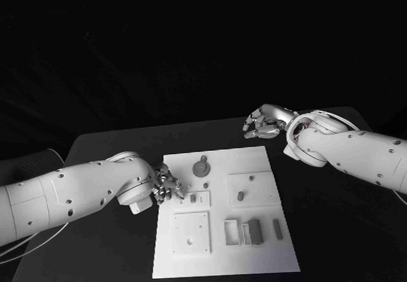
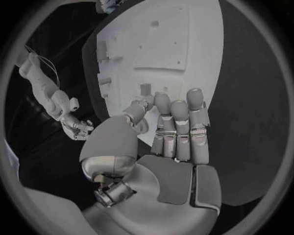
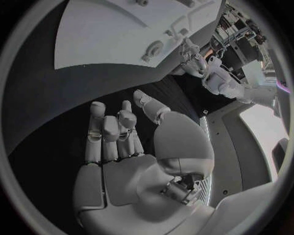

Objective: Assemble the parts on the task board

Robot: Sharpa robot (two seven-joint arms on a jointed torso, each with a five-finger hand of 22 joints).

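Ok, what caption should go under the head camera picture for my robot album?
Robot's left hand reaches over the white task board's left edge, while its right hand waits, empty, over the black table beyond.

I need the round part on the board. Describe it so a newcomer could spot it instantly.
Start at the white task board in the middle of the black table. Look at its far end, away from the robot: the round disc part lies there. It is the largest circular piece, with a small round one right beside it; the others are blocks and slim pegs.
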